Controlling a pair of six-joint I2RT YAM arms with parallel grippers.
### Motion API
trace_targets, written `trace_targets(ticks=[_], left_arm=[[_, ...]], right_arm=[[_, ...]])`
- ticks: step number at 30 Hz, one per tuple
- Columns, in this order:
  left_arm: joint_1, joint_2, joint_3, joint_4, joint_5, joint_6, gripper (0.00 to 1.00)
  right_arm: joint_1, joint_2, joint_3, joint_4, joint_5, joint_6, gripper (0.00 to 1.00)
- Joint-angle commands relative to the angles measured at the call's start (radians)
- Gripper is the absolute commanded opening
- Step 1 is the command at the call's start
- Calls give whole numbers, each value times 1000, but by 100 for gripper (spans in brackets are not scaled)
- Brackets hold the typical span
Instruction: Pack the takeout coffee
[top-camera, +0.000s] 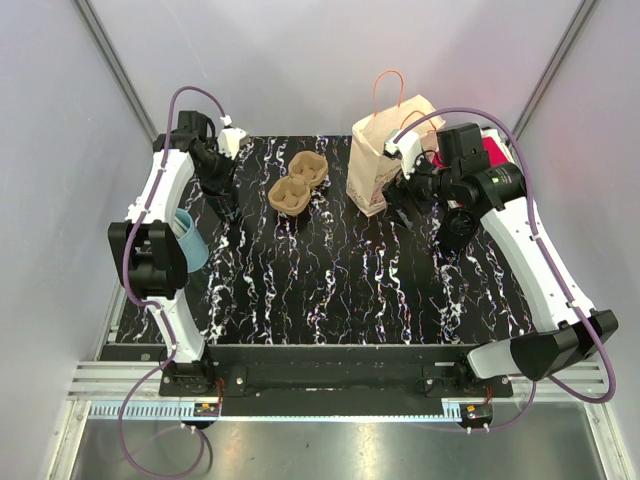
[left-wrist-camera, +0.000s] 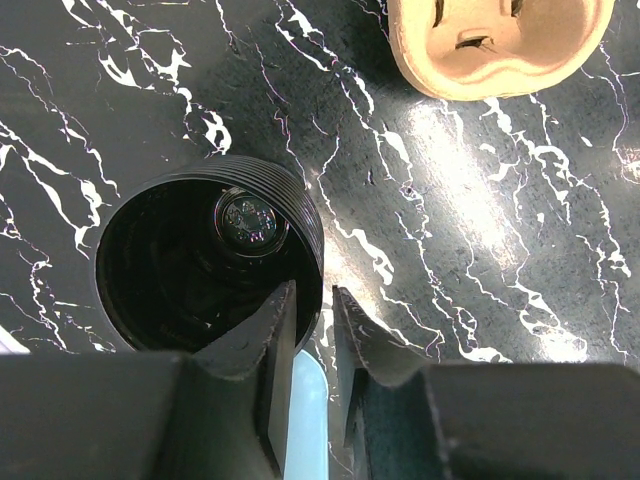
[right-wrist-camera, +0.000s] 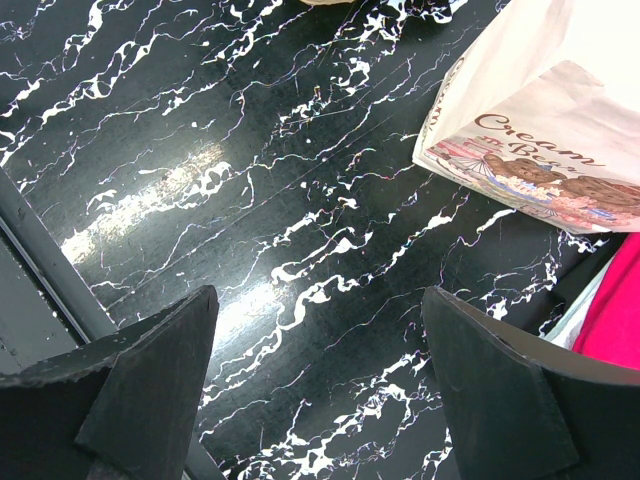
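Note:
A black ribbed cup stands upright on the marble table, seen from above in the left wrist view. My left gripper straddles its right rim, one finger inside and one outside, the jaws a little apart with a thin gap beside the wall. In the top view that gripper sits at the far left. A brown cardboard cup carrier lies just to the right of it. The paper bag stands at the back. My right gripper hangs wide open over bare table beside the bag.
A light blue cup sits by the left arm near the table's left edge. A pink item lies behind the right arm, right of the bag. Grey walls close in at the back and sides.

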Motion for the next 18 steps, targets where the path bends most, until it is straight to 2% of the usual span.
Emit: trace_targets(ticks=[1,5,12,15,16,18], left_arm=[[5,5,34,11,-5,7,20],[5,5,35,13,-5,7,13],[5,9,30,14,-9,9,12],[5,8,35,14,-9,4,20],[5,5,38,13,-9,3,27],[5,-3,38,17,-5,0,29]], right_arm=[[3,-18,15,29,-4,4,89],[6,-18,17,27,-3,4,88],[6,-21,15,27,-1,3,89],[8,-21,15,27,-3,2,89],[8,-21,15,27,-3,2,89],[6,-20,15,27,-3,2,89]])
